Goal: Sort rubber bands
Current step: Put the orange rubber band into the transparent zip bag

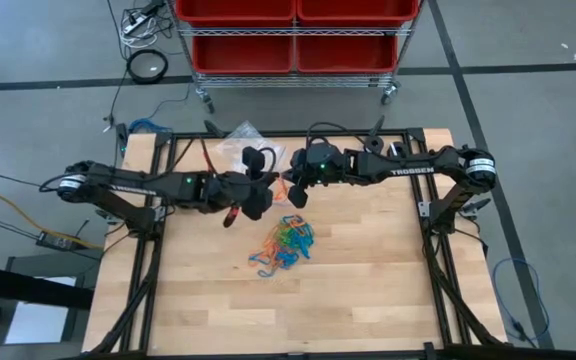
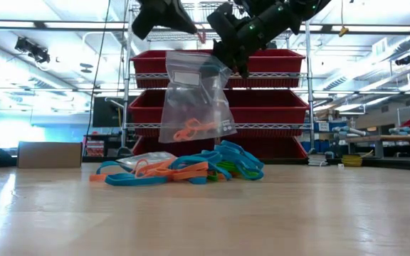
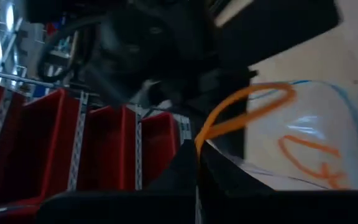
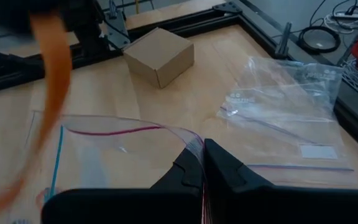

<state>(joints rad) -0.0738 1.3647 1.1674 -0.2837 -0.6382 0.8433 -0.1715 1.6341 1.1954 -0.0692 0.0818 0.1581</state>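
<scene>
Nearest the low camera: bare wood table (image 2: 205,213), then the loose pile of rubber bands (image 2: 184,169) lying flat on it, orange, blue and green tangled together. From above, that pile (image 1: 286,243) sits about mid-table, slightly toward the near edge from both grippers.

Above the pile hangs a clear bag (image 2: 194,96), held up off the table by its mouth, with a few orange bands (image 2: 191,129) already inside at the bottom.

- Right gripper (image 1: 296,192): fingers closed on one lip of the bag mouth; its wrist view shows the plastic edge (image 4: 129,129) pinched between them.
- Left gripper (image 1: 260,184): fingers closed on an orange band (image 3: 247,106), right at the bag mouth opposite the right gripper. Band is a long thin loop, stretched out from the fingertips toward the bag opening.

Key relation: the held band is at the bag's mouth, bag opening faces up and hangs straight down, so the drop path is down into the bag. Left gripper is the one carrying; right only holds the bag open. My read: release comes next.

Far side of the table: a second clear bag (image 4: 291,106) lying flat and a small cardboard box (image 4: 159,56), well apart from the pile. Beyond the far edge, a wire rack with red bins (image 1: 293,35).
</scene>
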